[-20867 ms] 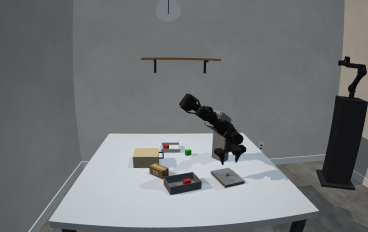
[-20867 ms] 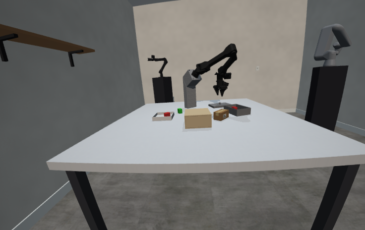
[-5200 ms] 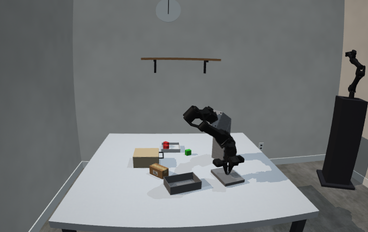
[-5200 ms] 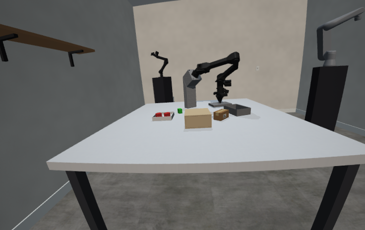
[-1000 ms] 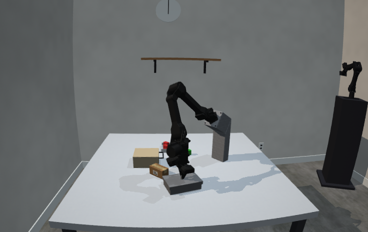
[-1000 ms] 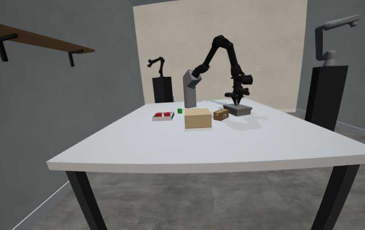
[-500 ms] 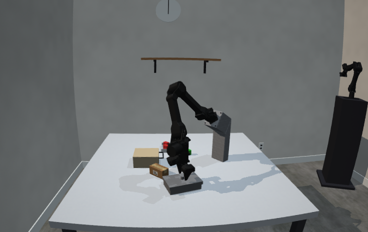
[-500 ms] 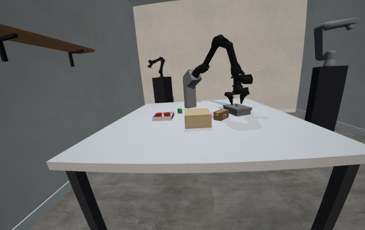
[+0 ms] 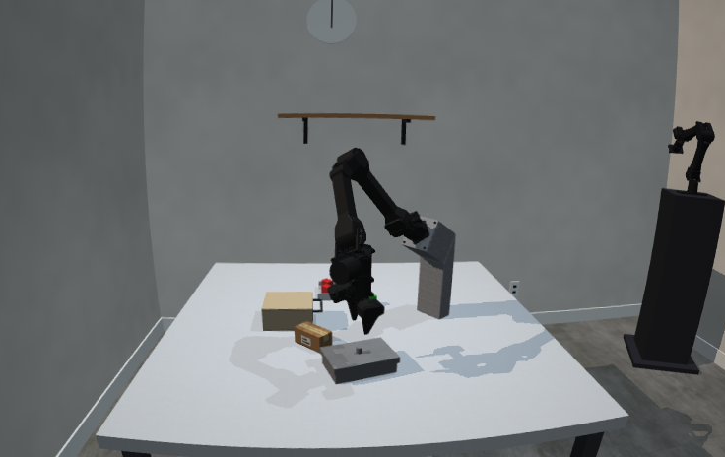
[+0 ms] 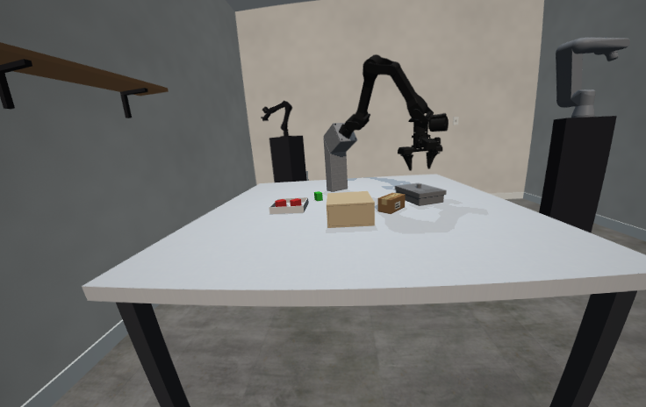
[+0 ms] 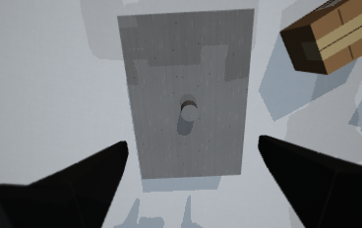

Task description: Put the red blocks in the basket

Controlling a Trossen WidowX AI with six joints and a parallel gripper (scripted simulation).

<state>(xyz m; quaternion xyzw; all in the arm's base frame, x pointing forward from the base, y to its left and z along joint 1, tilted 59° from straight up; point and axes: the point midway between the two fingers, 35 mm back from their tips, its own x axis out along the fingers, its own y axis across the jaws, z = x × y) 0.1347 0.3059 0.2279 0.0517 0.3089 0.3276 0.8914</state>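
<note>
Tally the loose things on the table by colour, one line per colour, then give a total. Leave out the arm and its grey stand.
Red: 2, the red blocks in the shallow white tray
Green: 1, the small green block
White: 1, the shallow white tray
Tan: 1, the tan drawer cabinet
Brown: 1, the small brown cardboard box
Grey: 1, the flat grey lidded box with a knob
Total: 7

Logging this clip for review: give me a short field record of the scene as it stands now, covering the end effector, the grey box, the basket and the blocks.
end effector: open, empty, raised above the grey box
grey box: lid on, knob upright between the fingers in the wrist view, released
basket: low tray upright on the table, holds two red blocks
green block: on the table beside the basket, outside it
tan drawer unit: shut as far as visible
cardboard box: between the drawer unit and the grey box
</note>
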